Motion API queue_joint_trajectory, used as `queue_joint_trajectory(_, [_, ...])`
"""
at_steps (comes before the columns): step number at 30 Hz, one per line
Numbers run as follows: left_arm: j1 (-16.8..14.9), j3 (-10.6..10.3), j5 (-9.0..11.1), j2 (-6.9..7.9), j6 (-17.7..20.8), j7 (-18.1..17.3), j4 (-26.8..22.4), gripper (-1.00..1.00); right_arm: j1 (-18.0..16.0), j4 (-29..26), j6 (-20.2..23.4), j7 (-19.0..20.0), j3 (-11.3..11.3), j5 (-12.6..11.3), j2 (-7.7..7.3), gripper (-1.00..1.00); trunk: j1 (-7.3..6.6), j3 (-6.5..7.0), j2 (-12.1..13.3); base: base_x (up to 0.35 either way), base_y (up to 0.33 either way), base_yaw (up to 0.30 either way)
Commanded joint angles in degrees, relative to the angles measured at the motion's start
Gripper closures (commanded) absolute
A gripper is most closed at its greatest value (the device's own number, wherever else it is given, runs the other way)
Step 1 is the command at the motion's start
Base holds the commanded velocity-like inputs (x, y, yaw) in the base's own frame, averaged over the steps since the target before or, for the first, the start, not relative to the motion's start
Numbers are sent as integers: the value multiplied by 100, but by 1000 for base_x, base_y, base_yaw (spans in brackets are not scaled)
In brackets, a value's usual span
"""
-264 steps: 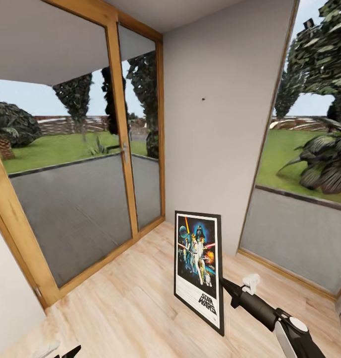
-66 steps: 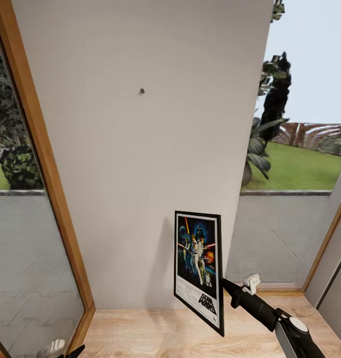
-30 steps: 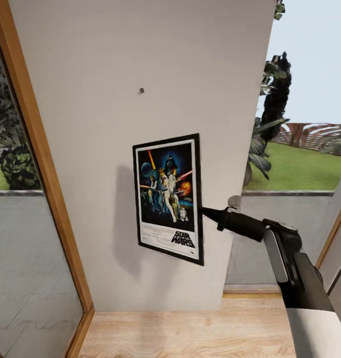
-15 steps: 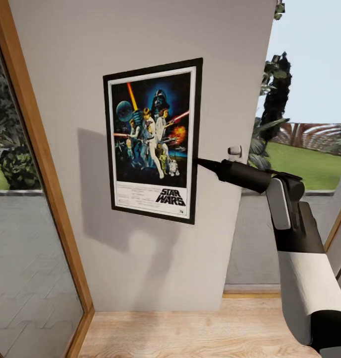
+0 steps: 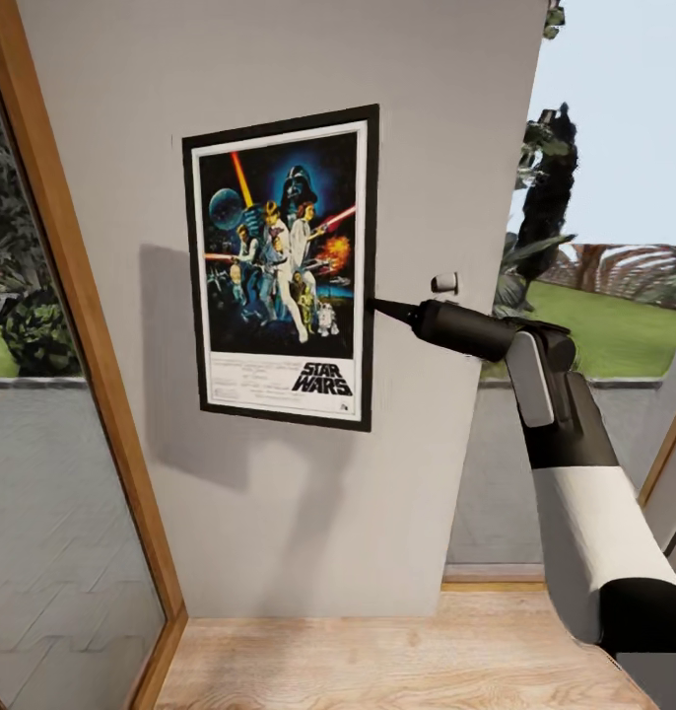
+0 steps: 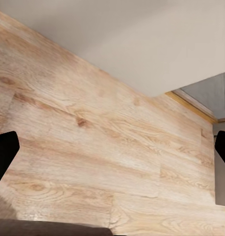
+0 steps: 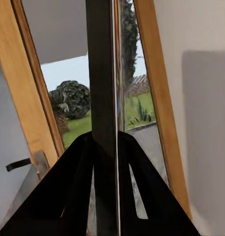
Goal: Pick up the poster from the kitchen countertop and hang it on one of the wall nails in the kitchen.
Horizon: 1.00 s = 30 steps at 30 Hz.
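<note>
Gripping poster (image 5: 279,266) right edge: right hand (image 5: 375,306).

Looks to me like home interior, simulator render. Light wood plank floor (image 5: 377,661), plain pale grey wall (image 5: 308,513), tall wood-framed glazed door (image 5: 72,394) at left. Through glass I see paved terrace, lawn (image 5: 614,335), shrubs, trees: private garden. Framed film poster (image 5: 279,266) against wall adds domestic feel. No counters or appliances from here.
</note>
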Motion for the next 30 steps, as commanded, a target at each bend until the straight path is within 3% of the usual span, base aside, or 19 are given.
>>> queue_joint_trajectory(1, [-2, -48, 19, 1, -51, -7, 5, -100, -60, 100, 29, 51, 28, -33, 8, 100, 2, -3, -5, 0, 0, 0])
queue_joint_trajectory(5, [-2, -48, 19, 3, -51, -5, 5, -100, -241, 359, 29, 366, 110, -44, 49, 100, 2, -3, -5, 0, 0, 0])
queue_joint_trajectory(11, [-2, -49, 18, 2, -52, -10, 5, -100, -462, 476, 22, 656, 445, -42, 65, 100, 2, -3, -5, 0, 0, 0])
queue_joint_trajectory(22, [-2, -49, 18, 0, -52, -5, 5, -100, -476, 293, -2, 821, 473, -25, -3, 100, 2, -3, -5, 0, 0, 0])
queue_joint_trajectory(30, [-2, -50, 18, 0, -52, -5, 5, -100, -478, 209, -13, 854, 474, -7, -199, 100, 2, -3, -5, 0, 0, 0])
